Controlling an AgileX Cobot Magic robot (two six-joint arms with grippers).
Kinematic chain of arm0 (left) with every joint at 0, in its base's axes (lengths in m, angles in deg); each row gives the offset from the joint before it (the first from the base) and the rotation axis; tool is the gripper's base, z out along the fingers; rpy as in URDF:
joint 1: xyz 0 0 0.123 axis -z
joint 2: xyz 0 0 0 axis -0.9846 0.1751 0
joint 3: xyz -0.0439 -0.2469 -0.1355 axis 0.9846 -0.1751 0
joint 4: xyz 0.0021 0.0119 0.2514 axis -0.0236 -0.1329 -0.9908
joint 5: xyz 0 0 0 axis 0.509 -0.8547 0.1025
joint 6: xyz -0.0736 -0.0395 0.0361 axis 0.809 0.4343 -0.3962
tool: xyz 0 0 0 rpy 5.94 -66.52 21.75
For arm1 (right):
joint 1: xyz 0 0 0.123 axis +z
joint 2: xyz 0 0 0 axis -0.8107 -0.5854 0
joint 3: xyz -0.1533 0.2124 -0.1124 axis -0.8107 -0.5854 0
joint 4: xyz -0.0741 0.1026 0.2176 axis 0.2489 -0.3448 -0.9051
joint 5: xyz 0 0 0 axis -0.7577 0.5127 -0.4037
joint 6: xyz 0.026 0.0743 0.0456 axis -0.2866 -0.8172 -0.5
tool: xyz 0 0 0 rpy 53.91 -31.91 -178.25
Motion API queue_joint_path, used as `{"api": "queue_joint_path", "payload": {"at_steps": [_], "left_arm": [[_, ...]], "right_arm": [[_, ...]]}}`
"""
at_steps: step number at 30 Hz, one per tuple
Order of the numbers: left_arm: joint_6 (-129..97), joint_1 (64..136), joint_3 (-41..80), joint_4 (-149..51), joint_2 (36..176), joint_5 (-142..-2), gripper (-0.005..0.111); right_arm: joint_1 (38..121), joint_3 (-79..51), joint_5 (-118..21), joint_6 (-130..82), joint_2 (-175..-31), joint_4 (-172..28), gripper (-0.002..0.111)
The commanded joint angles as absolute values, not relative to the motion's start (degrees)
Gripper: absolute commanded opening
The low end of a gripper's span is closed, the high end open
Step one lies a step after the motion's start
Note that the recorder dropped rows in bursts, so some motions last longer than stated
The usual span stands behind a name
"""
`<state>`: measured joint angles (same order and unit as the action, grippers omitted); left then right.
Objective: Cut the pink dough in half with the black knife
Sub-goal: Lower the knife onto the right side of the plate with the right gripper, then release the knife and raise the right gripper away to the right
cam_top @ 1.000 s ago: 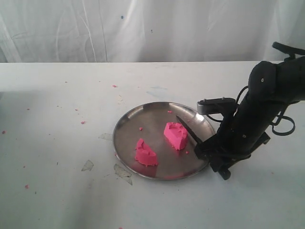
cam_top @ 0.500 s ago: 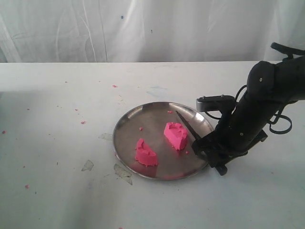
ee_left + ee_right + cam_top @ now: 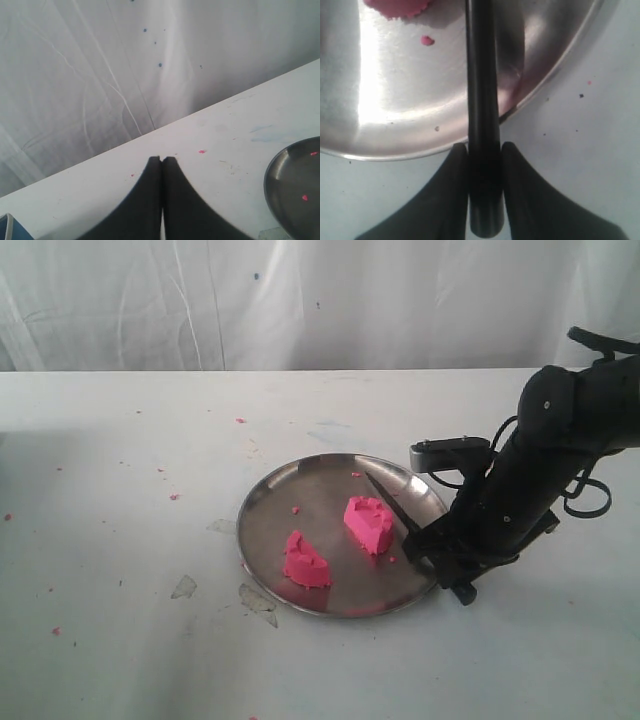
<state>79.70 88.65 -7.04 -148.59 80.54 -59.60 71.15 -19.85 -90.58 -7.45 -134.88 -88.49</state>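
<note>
The pink dough lies in two half-lumps on the steel plate (image 3: 270, 502): one (image 3: 304, 561) toward the front left, the other (image 3: 369, 523) near the middle right. My right gripper (image 3: 425, 552) is shut on the black knife (image 3: 392, 504) at its handle, low at the plate's right rim; the blade slants over the plate just right of the middle-right half. In the right wrist view the knife (image 3: 481, 80) runs between the fingers (image 3: 457, 165), with an edge of pink dough (image 3: 397, 7) beyond it. My left gripper (image 3: 162, 159) is shut and empty, far from the plate.
Tiny pink crumbs dot the white table and the plate (image 3: 395, 100). Torn clear scraps (image 3: 258, 602) lie by the plate's front left rim. A white curtain hangs behind the table. A blue object's corner (image 3: 6, 227) shows in the left wrist view.
My right arm has barely moved, with the knife tip in almost the same place over the plate. The dough halves have not moved.
</note>
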Motion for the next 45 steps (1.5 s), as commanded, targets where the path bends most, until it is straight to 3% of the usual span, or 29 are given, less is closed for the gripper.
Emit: {"api": "queue_joint_path", "payload": {"at_steps": [1,7,22,25,27,29,40,45], "left_arm": [[80.1,88.6,-7.3,-149.3,80.1,-59.2,0.000],[80.1,88.6,-7.3,-149.3,80.1,-59.2,0.000],[80.1,88.6,-7.3,-149.3,80.1,-59.2,0.000],[80.1,88.6,-7.3,-149.3,80.1,-59.2,0.000],[80.1,88.6,-7.3,-149.3,80.1,-59.2,0.000],[80.1,88.6,-7.3,-149.3,80.1,-59.2,0.000],[79.9,88.6,-7.3,-149.3,80.1,-59.3,0.000],[79.9,88.6,-7.3,-149.3,80.1,-59.3,0.000]], "right_arm": [[70.8,-19.6,-90.3,-6.2,-134.8,-88.7,0.021],[70.8,-19.6,-88.8,-6.2,-134.8,-88.7,0.033],[70.7,-15.6,-90.3,-6.9,-130.5,-86.6,0.033],[70.7,-16.1,-88.3,-7.4,-127.5,-84.4,0.027],[70.7,-17.3,-86.0,-10.1,-125.7,-81.7,0.014],[70.7,-19.2,-82.2,-12.1,-123.1,-80.9,0.000],[70.7,-50.8,-36.1,-16.3,-90.6,-81.2,0.000],[70.7,-59.0,-38.9,-17.1,-77.0,-81.3,0.000]]}}
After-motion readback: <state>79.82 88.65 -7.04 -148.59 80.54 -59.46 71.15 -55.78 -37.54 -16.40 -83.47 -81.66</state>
